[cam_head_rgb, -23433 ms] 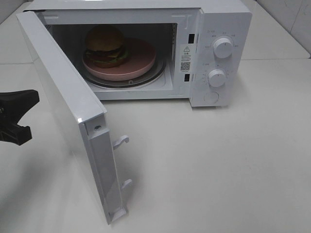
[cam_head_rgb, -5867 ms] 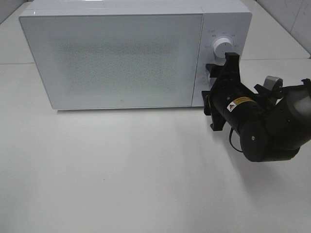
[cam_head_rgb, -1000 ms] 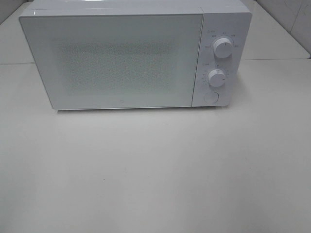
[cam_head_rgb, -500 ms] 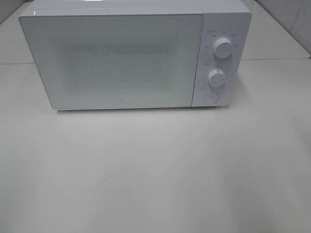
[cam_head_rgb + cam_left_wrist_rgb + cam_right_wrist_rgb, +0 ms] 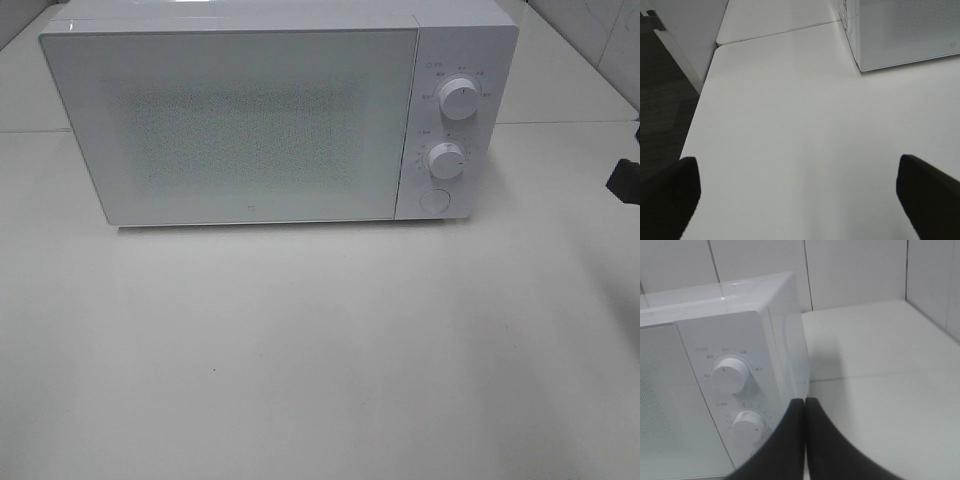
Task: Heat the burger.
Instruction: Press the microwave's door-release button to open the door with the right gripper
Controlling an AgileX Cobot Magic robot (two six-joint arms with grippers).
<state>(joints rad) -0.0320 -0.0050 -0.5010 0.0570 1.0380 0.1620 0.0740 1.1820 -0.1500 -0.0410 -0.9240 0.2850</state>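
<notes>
Two claws hang clear of the work. The left claw (image 5: 799,194) stands spread wide and empty over bare counter (image 5: 320,350), near a front corner of the microwave (image 5: 465,40). The right claw (image 5: 804,405) is pressed closed, its fingers touching with nothing between them, off to the right of the control panel. No view shows the burger: the door (image 5: 240,125) sits flush, and its frosted, finely dotted panel lets nothing through, so I judge the burger to be inside but cannot confirm it. As a thing to handle, a burger is likely light, soft and easily crushed, a loose stack whose layers slide on each other. A grip would best come low and from the sides with gentle pressure, or better on whatever carries it, rather than down on the dome of the bun. The microwave is a rigid white box with glossy, smooth, square-edged faces. On the panel are an upper knob (image 5: 459,99) and a lower knob (image 5: 446,160), both round, white and smooth-rimmed with small printed marks around them. Below them lies a flat round button (image 5: 433,201). The counter is matte, pale and hard, backed by a tiled wall (image 5: 855,270).
</notes>
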